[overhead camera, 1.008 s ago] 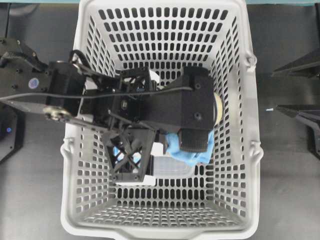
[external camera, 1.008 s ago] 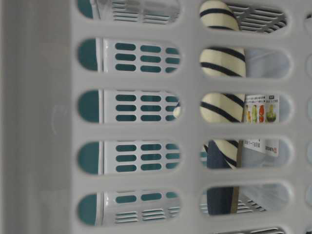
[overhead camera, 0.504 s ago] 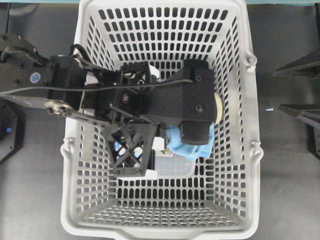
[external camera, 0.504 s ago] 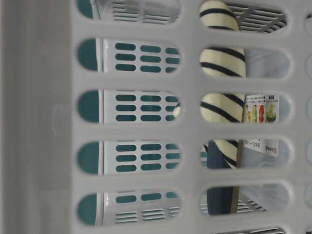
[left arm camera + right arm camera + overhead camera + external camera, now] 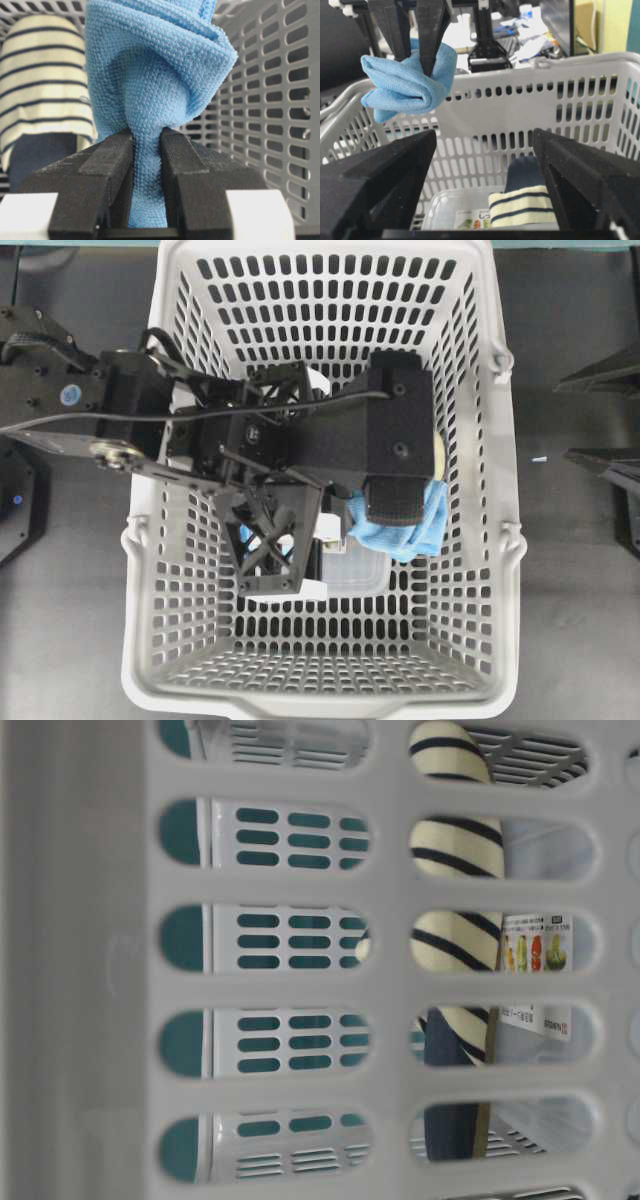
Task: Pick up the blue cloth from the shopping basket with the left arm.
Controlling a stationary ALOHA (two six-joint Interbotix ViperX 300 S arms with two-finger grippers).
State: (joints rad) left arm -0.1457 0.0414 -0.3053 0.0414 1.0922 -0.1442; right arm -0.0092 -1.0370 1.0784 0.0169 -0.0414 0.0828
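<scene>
The blue cloth [image 5: 150, 65] hangs bunched from my left gripper [image 5: 146, 132], whose black fingers are shut on its narrow neck. From the right wrist view the cloth [image 5: 407, 82] hangs clear above the rim of the grey shopping basket [image 5: 570, 65]. Seen from overhead, the left arm [image 5: 330, 445] reaches over the basket [image 5: 190, 660] and the cloth [image 5: 405, 530] pokes out beneath its wrist, which hides the fingertips. My right gripper [image 5: 485, 137] is open and holds nothing. It stays outside the basket's right wall [image 5: 590, 420].
A navy and cream striped slipper [image 5: 520, 205] lies on the basket floor against a clear plastic container [image 5: 465, 207] with a printed label. The slipper [image 5: 455, 850] also shows through the basket slots. Slotted walls [image 5: 280, 100] stand below the left gripper.
The left arm has shifted slightly right over the basket, carrying the blue cloth with it. The slipper and the container have not moved, but the right gripper has shifted slightly right.
</scene>
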